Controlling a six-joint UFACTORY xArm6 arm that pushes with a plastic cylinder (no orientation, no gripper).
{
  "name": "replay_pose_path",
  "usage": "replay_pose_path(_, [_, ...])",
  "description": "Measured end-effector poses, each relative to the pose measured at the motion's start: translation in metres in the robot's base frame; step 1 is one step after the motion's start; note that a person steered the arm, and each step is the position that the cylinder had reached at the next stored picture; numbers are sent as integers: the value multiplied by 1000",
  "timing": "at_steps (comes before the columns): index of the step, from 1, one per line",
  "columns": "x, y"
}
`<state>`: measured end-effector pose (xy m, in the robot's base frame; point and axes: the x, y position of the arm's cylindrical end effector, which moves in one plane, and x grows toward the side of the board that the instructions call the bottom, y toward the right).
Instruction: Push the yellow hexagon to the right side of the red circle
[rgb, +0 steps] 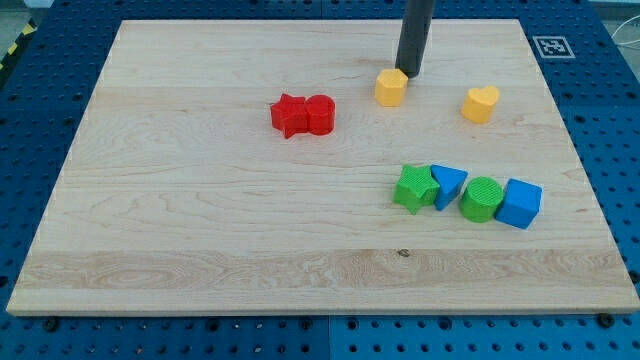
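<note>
The yellow hexagon (390, 87) lies on the wooden board in the upper middle. My tip (409, 74) stands right behind it at its upper right corner, touching or nearly touching it. The red circle (320, 115) lies to the hexagon's left and a little lower, pressed against a red star (290, 115) on its left. A gap of board separates the hexagon from the red circle.
A yellow heart (481, 103) lies to the hexagon's right. Lower right, a row holds a green star (414, 188), a blue triangle (447, 185), a green circle (482, 199) and a blue cube (519, 203). The board's top edge (300, 21) is close behind my tip.
</note>
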<state>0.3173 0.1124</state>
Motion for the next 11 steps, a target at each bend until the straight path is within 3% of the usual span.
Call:
replay_pose_path(1, [46,-7])
replay_pose_path(2, [55,-15])
replay_pose_path(3, [16,-15])
replay_pose_path(4, [4,-16])
replay_pose_path(11, [51,-43])
